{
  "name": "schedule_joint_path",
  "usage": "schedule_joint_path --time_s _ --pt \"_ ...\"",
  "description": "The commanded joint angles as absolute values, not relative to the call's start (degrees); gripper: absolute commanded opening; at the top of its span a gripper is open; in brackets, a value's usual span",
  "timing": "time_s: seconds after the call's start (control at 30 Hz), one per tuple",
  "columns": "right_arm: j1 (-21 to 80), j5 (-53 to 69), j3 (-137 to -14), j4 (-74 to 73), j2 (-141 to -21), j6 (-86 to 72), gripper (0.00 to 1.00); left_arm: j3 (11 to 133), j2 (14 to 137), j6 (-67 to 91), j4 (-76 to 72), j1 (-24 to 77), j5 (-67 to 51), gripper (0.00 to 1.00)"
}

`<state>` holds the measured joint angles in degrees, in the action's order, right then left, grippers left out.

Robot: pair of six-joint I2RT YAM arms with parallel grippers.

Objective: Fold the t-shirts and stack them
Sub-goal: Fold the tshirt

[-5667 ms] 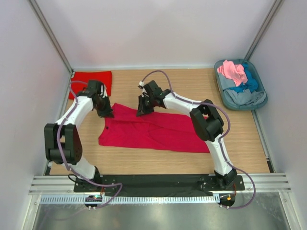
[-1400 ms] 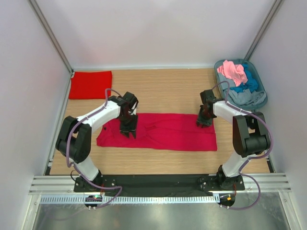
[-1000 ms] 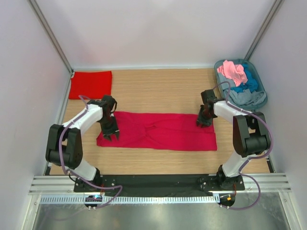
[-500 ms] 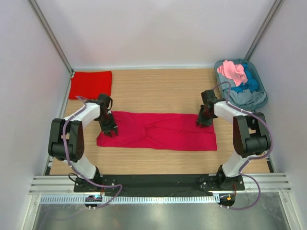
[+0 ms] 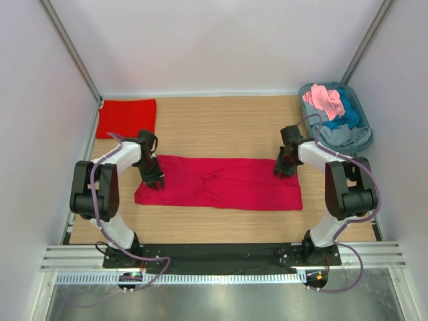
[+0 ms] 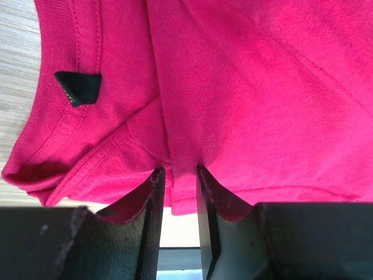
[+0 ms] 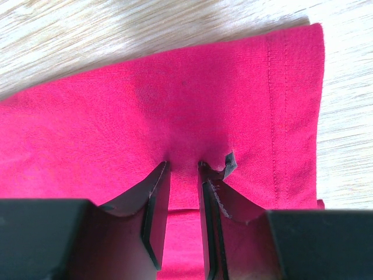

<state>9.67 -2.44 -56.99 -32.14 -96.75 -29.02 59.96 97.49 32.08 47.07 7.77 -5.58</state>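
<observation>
Shifted to the collar end, left gripper is closing on the crimson t-shirt; right gripper is part open at its opposite hem. Shirt lies banded across the tabletop, with the scarlet t-shirt folded far-left.

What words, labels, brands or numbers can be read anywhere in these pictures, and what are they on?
No text can be read in any view.
Small black tag in the collar of the crimson t-shirt: if it carries print, it is too small to read.
</observation>
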Motion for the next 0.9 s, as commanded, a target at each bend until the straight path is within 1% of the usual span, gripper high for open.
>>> schedule_joint_path --time_s 0.0,0.07,0.17,0.2,0.23,0.33,0.5,0.87 --pt "9.76 -2.64 -56.95 -31.11 -97.73 -29.71 0.32 61.44 97.91 31.29 46.67 7.38 -4.83 0.29" --pt "9.76 -2.72 -56.95 -31.03 -97.65 -29.53 0.33 61.35 98.17 31.38 46.58 7.38 -5.01 0.28" --pt "9.76 -3.34 -57.04 -31.38 -97.56 -29.27 0.32 61.61 98.70 31.29 46.84 7.38 -4.40 0.12" --pt "9.67 -3.95 -57.04 -31.64 -97.47 -29.35 0.32 61.96 98.79 31.29 47.19 7.38 -3.44 0.02" --pt "9.67 -4.22 -57.22 -31.81 -97.56 -29.27 0.32 62.22 98.88 31.12 47.63 7.30 -2.91 0.00" --pt "9.32 -6.06 -57.48 -32.78 -97.47 -29.01 0.30 64.33 99.05 30.24 50.36 7.21 1.21 0.00" --pt "9.14 -8.00 -57.22 -33.40 -97.91 -28.56 0.29 66.88 98.96 29.01 53.26 7.21 5.01 0.00" --pt "8.79 -10.02 -56.69 -33.22 -97.56 -28.92 0.29 65.57 101.25 28.83 54.22 7.29 4.92 0.00"
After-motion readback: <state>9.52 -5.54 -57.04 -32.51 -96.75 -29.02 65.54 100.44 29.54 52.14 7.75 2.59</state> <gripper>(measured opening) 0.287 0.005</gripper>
